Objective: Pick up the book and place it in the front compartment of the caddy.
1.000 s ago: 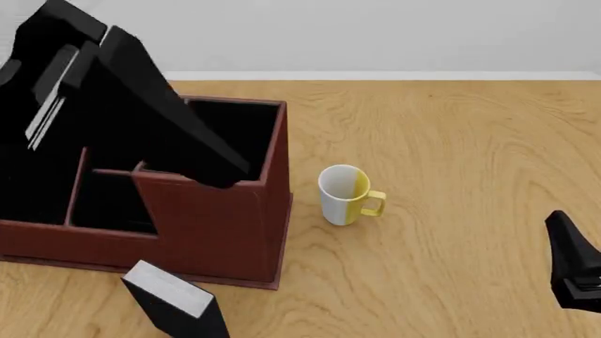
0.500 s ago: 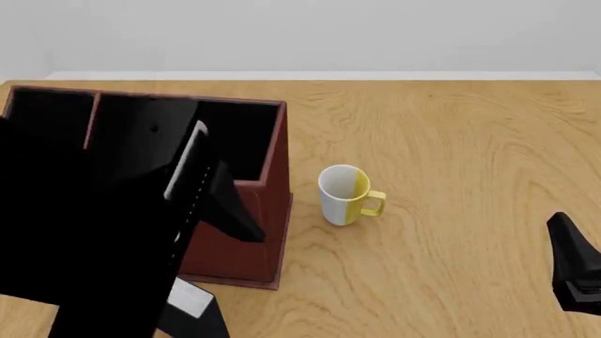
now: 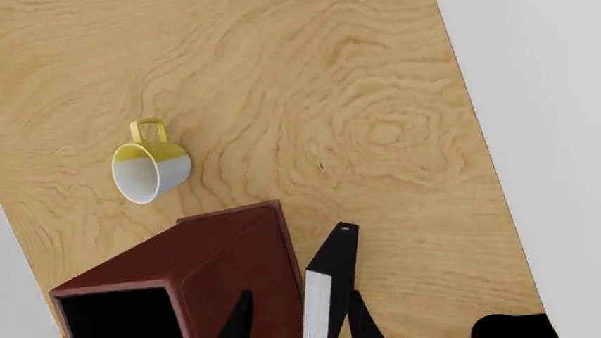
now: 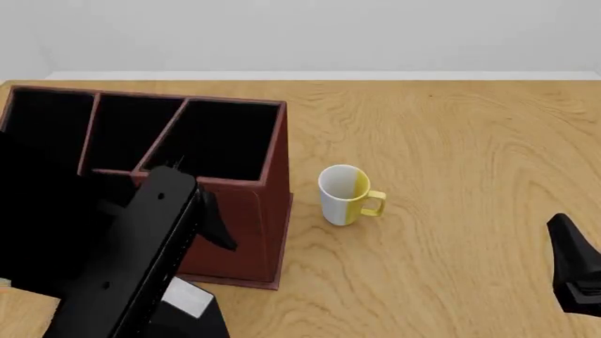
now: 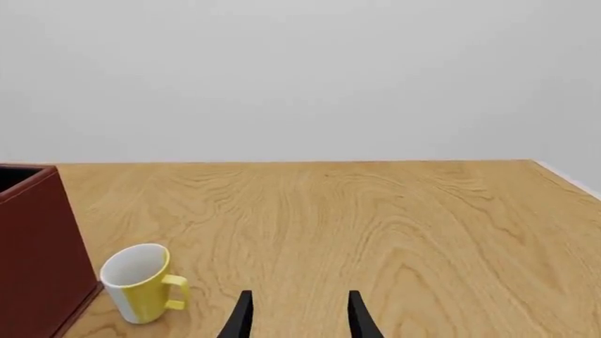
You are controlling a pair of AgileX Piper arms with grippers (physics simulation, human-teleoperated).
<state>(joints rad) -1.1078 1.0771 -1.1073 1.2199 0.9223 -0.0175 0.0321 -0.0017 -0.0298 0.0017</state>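
Observation:
The book (image 4: 191, 301), black with a pale page edge, stands on the table just in front of the caddy (image 4: 250, 232), mostly hidden by my left arm in the front view. In the left wrist view the book (image 3: 329, 278) shows beside the caddy (image 3: 221, 260), in line with the gap of my left gripper (image 3: 300, 322). That gripper hangs above the book, open and holding nothing. My right gripper (image 5: 300, 318) is open and empty, low over the table at the far right (image 4: 575, 276).
A white and yellow mug (image 4: 344, 195) stands upright on the table right of the caddy, also seen as the mug (image 5: 139, 282) in the right wrist view. The caddy's black compartments lie open at the back left. The table edge (image 3: 479, 148) runs near the book.
My left arm has swung down from above the caddy to its front, over the book. The book, mug and right arm have not moved.

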